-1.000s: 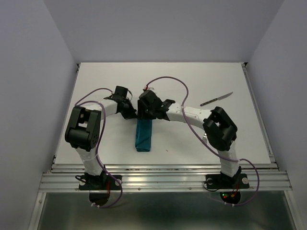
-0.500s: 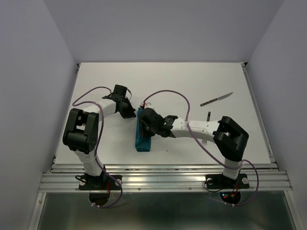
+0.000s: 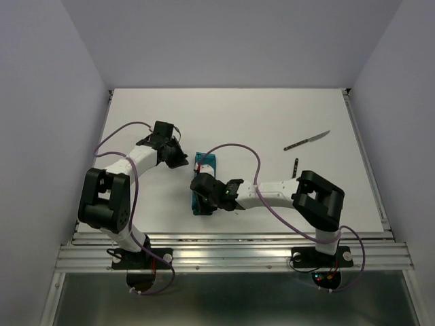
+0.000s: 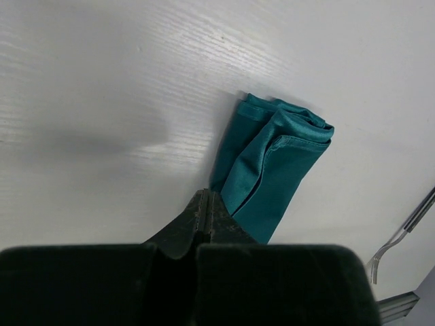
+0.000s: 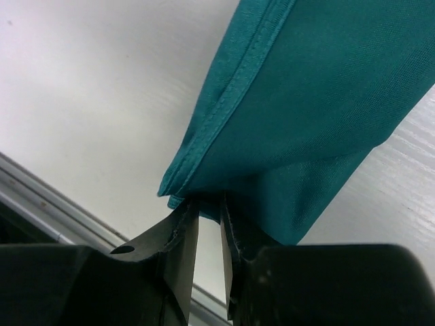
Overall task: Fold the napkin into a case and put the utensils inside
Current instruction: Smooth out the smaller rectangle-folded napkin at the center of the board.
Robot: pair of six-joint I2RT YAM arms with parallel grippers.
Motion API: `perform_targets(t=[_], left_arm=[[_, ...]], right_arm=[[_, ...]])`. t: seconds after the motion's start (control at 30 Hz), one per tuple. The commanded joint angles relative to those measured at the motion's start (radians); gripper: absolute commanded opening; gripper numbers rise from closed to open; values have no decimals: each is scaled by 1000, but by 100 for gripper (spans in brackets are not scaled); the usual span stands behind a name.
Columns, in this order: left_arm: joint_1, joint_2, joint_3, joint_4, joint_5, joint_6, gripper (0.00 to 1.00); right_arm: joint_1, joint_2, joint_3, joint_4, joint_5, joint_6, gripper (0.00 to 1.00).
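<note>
Two grippers: both low over the table [image 3: 272,115], one toward each end of the case [image 4: 272,170].
Left gripper [image 4: 204,204]: fingers pressed flat together with nothing between them; tips just beside the case's left edge near its far end, contact unclear.
Right gripper [image 5: 207,210]: a narrow slit between the fingers; tips at the case's near hem; whether cloth is pinched cannot be told. From above, its wrist hides the fingers.
Case: folded teal strip lying mid-table; near end covered in the top view.
Fork [image 4: 391,244]: tines, neck and part of the handle, cut by the frame edge.
Knife [image 3: 307,140]: far right, well apart.
</note>
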Motion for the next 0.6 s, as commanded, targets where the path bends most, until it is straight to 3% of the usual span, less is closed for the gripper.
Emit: perform_targets(t=[0.0, 0.27, 0.57], left_arm=[[4, -41, -18, -8, -11, 18, 0], [4, -72, -22, -17, -11, 18, 0], [4, -119, -45, -29, -11, 17, 0]], right_arm=[[1, 33, -35, 34, 53, 15, 24], [-38, -79, -181, 19, 141, 0, 20], [-109, -313, -317, 5, 220, -144, 21]])
